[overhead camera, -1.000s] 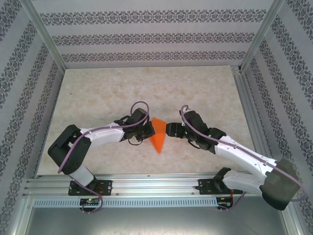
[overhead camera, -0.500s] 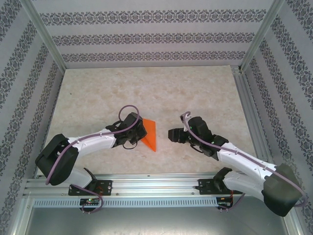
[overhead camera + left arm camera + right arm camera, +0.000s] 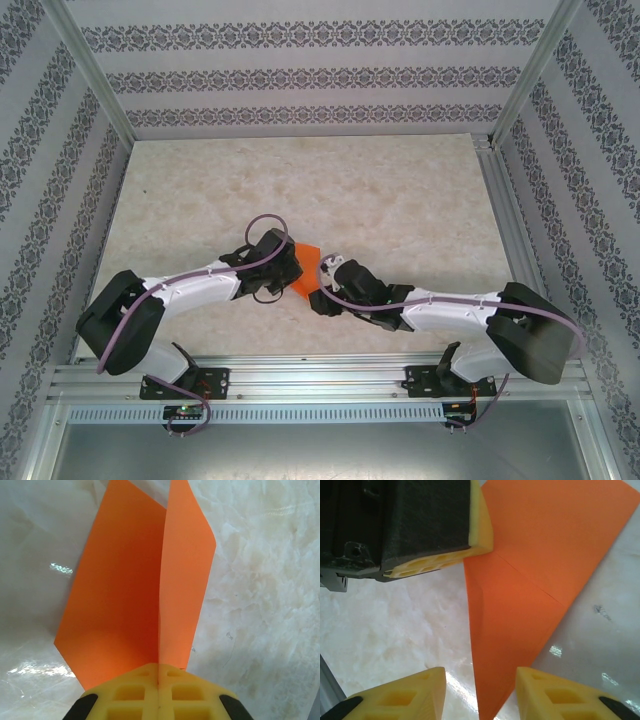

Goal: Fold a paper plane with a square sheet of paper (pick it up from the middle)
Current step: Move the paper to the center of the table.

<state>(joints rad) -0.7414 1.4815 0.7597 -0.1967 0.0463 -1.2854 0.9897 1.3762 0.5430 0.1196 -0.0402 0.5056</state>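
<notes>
One orange paper [image 3: 125, 590]: creased down its centre, near the table's [image 3: 400, 190] front middle, point toward right gripper [image 3: 480, 680].
Long axis: far-to-near across the table.
Left gripper [image 3: 158, 675]: clamped on the crease.
Right gripper: fingers parted, straddling the point.

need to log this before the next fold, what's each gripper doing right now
Left gripper: closed, holding the folded orange paper.
Right gripper: open, jaws either side of the paper's tip, not gripping it.
</notes>
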